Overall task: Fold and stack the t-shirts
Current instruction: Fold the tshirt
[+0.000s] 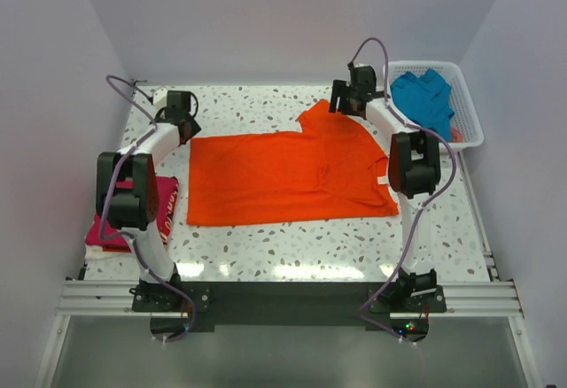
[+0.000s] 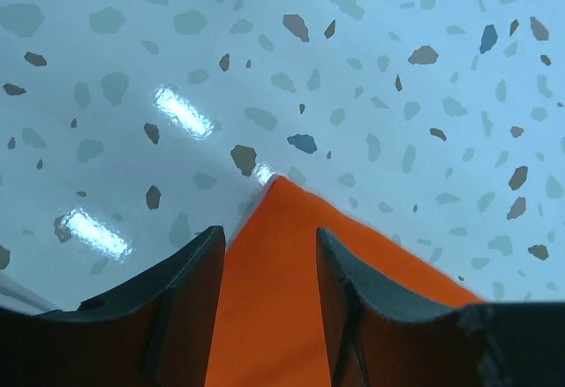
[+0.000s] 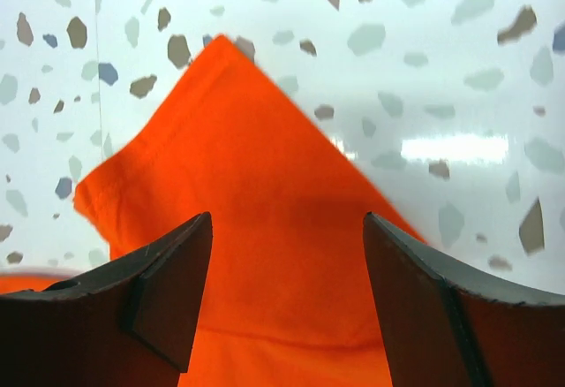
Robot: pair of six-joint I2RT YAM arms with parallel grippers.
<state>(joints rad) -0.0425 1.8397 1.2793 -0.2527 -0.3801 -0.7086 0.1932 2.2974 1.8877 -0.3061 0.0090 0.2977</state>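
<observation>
The bright orange t-shirt (image 1: 283, 175) lies spread flat in the middle of the speckled table. My left gripper (image 1: 188, 128) is open over its far left corner, and that orange corner (image 2: 274, 290) shows between the fingers. My right gripper (image 1: 341, 104) is open over the far right sleeve, whose pointed tip (image 3: 256, 184) lies beyond its fingertips. A folded magenta-pink t-shirt (image 1: 111, 228) sits at the table's left edge, partly hidden by my left arm. The teal-blue t-shirt (image 1: 425, 96) lies crumpled in the basket.
A white plastic lattice basket (image 1: 469, 104) stands at the far right corner. Grey walls close in the table on three sides. A metal rail (image 1: 283, 295) runs along the near edge by the arm bases.
</observation>
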